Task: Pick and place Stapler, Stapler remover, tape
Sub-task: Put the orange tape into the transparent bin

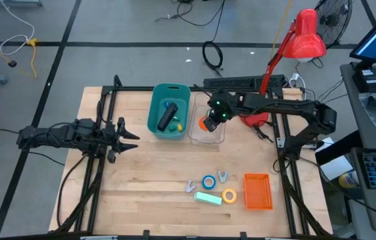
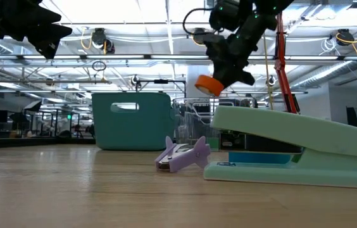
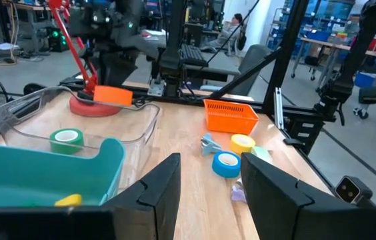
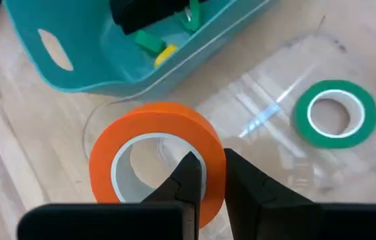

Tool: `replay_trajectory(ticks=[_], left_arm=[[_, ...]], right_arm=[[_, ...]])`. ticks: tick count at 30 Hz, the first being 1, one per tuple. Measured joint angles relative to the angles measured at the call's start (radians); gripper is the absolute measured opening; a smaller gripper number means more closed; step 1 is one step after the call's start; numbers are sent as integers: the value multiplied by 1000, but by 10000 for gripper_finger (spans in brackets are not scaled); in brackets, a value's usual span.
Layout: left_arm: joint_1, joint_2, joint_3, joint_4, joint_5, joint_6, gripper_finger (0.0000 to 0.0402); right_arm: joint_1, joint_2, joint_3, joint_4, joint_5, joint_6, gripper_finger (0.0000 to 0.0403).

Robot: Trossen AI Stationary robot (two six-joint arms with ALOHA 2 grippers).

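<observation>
Table (image 1: 141, 173) | right tool (image 4: 207, 175) pinching orange tape (image 4: 151, 157) above clear tray (image 1: 216, 139) | left tool (image 1: 127, 137) half-open, empty

wooden table (image 1: 141, 180), teal bin (image 1: 169, 111), orange basket (image 1: 257, 191)

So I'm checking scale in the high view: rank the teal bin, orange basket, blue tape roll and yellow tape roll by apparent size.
1. teal bin
2. orange basket
3. blue tape roll and yellow tape roll: look alike, no ranking.

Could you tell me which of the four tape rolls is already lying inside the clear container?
The green tape roll. It lies flat in the clear container; the orange roll hangs in the right gripper above it, and the blue and yellow rolls remain on the table.
</observation>
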Motion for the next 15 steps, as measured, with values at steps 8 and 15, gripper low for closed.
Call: replay_trajectory(ticks=[8,15], left_arm=[[0,0,0,0,-1,0,157],[0,0,0,0,-3,-1,157]], right_arm=[[-31,52,0,-125,-24,-48,30],[-28,114,62,-169,-22,-111,30]])
